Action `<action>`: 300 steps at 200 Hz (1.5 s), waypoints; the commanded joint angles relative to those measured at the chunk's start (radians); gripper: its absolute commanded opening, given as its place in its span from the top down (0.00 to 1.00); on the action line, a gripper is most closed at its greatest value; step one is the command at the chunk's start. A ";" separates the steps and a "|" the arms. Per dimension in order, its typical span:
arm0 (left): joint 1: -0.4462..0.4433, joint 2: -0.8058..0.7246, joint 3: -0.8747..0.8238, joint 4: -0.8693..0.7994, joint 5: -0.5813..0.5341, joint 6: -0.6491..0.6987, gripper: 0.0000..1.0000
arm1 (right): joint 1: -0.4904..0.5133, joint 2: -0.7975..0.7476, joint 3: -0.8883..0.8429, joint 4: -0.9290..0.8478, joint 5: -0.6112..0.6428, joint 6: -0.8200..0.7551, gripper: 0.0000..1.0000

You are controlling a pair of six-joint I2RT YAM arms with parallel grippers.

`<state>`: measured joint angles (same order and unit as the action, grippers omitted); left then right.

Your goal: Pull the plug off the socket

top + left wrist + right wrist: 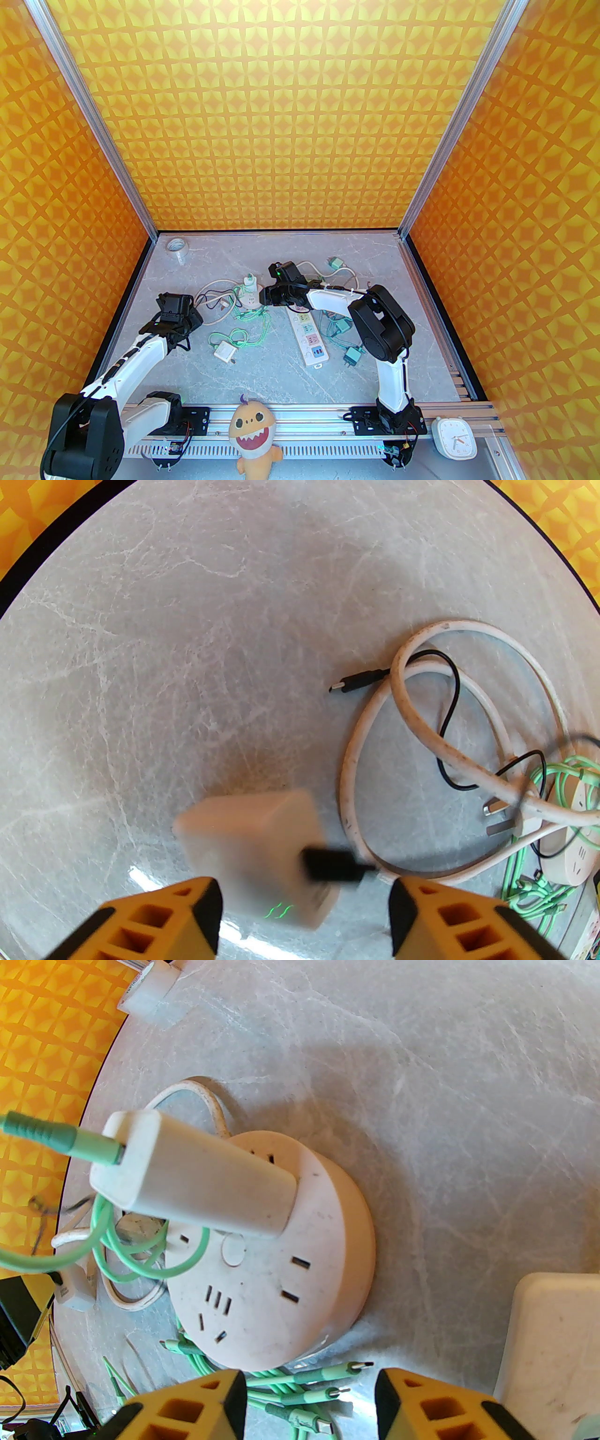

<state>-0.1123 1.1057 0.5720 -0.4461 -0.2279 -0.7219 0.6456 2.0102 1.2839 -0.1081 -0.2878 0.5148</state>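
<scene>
— Socket (308, 335) first: where does it lie?
— Flat on the grey table (262, 375), right of the middle, pastel faces up. Its far end runs under the right arm's white forearm, and its near end points toward the arm bases.
— And the right gripper (309, 1377)?
— It hangs close over a round socket (281, 1297), just left of the long one. Its fingers stand apart with nothing between them. A white charger (201, 1175) is plugged into that round one, with a green cable (47, 1136) leaving its top.
— The left gripper (303, 892)?
— Well to the left of the socket, pointing down at the table. Its fingers are spread wide. A white cube adapter (243, 836) shows between them, blurred, with a black lead (335, 866) plugged into its side. There is a clear gap to the right finger. Whether the left one touches it I cannot tell.
— Anything near it?
— A looped white cord (468, 625), to its right.
</scene>
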 commanded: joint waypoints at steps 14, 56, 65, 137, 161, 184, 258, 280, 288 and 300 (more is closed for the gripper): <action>-0.010 -0.061 0.024 -0.065 0.044 0.005 0.19 | -0.001 0.018 0.023 -0.001 -0.013 0.009 0.49; -0.064 -0.117 0.047 -0.112 0.058 0.005 0.16 | -0.001 0.013 0.019 0.005 -0.014 0.009 0.48; -0.081 -0.126 0.059 -0.103 0.064 0.011 0.15 | -0.001 0.012 0.017 0.009 -0.015 0.010 0.46; -0.276 0.084 0.297 0.004 0.066 0.180 0.17 | -0.001 -0.051 -0.042 0.066 0.038 0.020 0.49; -0.289 0.187 0.384 -0.018 0.064 0.189 0.17 | -0.003 -0.078 -0.066 0.088 0.059 0.020 0.49; -0.294 0.219 0.387 0.000 0.064 0.157 0.17 | -0.004 -0.098 -0.061 0.069 0.070 -0.017 0.51; -0.294 0.118 0.274 -0.017 0.064 0.124 0.14 | -0.003 -0.021 0.149 -0.138 0.006 -0.434 0.48; -0.294 0.063 0.234 -0.017 0.072 0.112 0.14 | -0.003 -0.010 0.186 -0.158 0.042 -0.539 0.48; -0.294 0.044 0.221 -0.018 0.073 0.104 0.14 | -0.003 0.001 0.205 -0.172 0.047 -0.570 0.48; -0.294 0.016 0.198 -0.013 0.081 0.093 0.14 | -0.003 0.029 0.258 -0.217 0.041 -0.611 0.49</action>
<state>-0.4004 1.1736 0.8131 -0.4522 -0.1715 -0.5949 0.6456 1.9850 1.4536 -0.2371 -0.2646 0.0685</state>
